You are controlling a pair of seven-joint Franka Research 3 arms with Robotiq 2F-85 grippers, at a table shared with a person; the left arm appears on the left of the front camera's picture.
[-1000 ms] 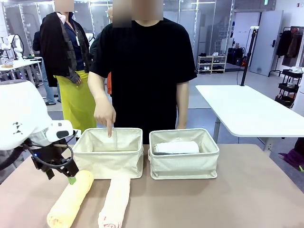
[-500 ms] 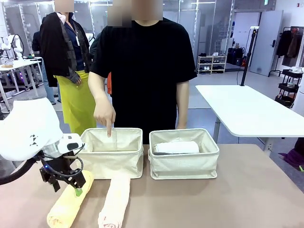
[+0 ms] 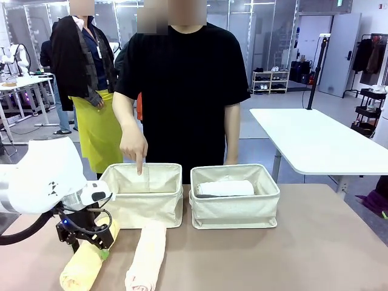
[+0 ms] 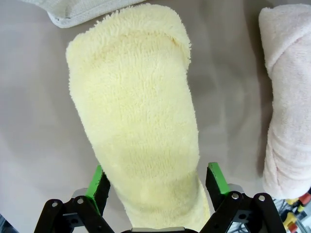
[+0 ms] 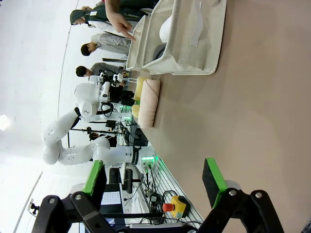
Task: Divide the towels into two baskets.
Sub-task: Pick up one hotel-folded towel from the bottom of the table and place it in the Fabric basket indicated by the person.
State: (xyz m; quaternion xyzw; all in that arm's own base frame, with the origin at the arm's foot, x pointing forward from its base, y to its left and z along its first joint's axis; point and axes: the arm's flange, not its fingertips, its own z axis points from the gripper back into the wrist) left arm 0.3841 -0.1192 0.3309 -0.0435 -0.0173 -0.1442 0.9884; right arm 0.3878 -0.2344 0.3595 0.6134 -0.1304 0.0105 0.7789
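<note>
Left gripper (image 4: 156,179): mine, jaws fully spread, one green pad on each side of the pale yellow towel (image 4: 136,121). Nothing is clamped (whether the pads brush the terry I cannot tell).
Between my fingers: the middle of the yellow roll, lying flat on the table (image 3: 303,254).
Long axis: the roll runs straight away from my palm, crosswise to the line between my pads. I judge that closing would pinch it across its width, not along its length.
Ahead of my fingertips: the roll's far end points at a corner of the left basket (image 3: 142,200), near it but not touching.
Beside me, toward my right arm: the pink towel (image 4: 286,111), lying roughly parallel to the yellow one with a strip of bare table between them.
Farther ahead: the person's hand (image 3: 134,145), index finger pointing down into the left basket.
Farther ahead and across: the right basket (image 3: 233,212), with a white towel (image 3: 225,188) lying inside it.
Right gripper (image 5: 154,179): also mine, fully spread and empty, over bare table, well apart from both loose towels.
Nearer arm: my left, by far.
Likely next move: close on the yellow roll, lift it, and carry it forward into the basket being pointed at.
</note>
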